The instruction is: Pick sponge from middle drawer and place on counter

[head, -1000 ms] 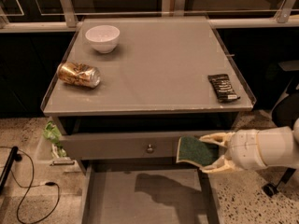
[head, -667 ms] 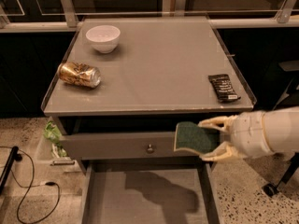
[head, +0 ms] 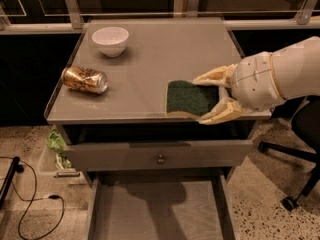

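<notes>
My gripper (head: 210, 96) is shut on the sponge (head: 190, 98), dark green face up with a pale yellow edge below. It holds the sponge over the front right part of the counter (head: 150, 59), clear above the top. The white arm reaches in from the right. The middle drawer (head: 155, 214) stands pulled out at the bottom, its flat grey floor bare. The black wrapped bar is hidden behind the arm.
A white bowl (head: 110, 40) sits at the counter's back left. A crushed gold can (head: 85, 79) lies on its side at the left. The upper drawer front with a round knob (head: 160, 159) is shut. Cables (head: 30, 204) and a chair base (head: 290, 184) lie on the floor.
The gripper has risen with the sponge from in front of the upper drawer front to above the counter's front right part, moving up and inward.
</notes>
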`<state>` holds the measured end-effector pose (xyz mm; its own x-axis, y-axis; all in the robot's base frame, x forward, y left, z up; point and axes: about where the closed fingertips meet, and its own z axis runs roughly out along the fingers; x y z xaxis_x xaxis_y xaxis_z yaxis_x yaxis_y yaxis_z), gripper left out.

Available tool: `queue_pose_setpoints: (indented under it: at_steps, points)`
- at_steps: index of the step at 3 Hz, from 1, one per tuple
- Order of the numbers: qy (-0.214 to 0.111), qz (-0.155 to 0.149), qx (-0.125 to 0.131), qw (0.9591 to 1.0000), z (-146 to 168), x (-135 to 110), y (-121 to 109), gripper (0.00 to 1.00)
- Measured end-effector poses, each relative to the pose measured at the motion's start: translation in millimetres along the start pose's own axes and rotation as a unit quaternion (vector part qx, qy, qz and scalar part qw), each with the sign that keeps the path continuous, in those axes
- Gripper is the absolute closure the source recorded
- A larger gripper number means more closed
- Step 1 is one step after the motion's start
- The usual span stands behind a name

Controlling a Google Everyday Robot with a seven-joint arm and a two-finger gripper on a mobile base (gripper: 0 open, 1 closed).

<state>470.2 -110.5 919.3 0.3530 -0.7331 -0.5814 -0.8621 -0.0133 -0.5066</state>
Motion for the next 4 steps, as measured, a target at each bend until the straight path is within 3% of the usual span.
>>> queue_pose_setpoints:
  at_steps: [1, 2, 3, 4]
  points:
    - [0.0, 0.0, 0.0, 1.0, 0.0, 0.0, -0.1, 1.0]
    - [-0.007, -0.012, 0.008, 0.9999, 8.1, -2.1, -21.4, 1.0]
    - [-0.023, -0.019, 0.014, 0.9995, 24.1, 0.5, -61.6, 1.0]
    - [-0.052, -0.013, 0.004, 0.9985, 49.7, 1.1, -101.9, 1.0]
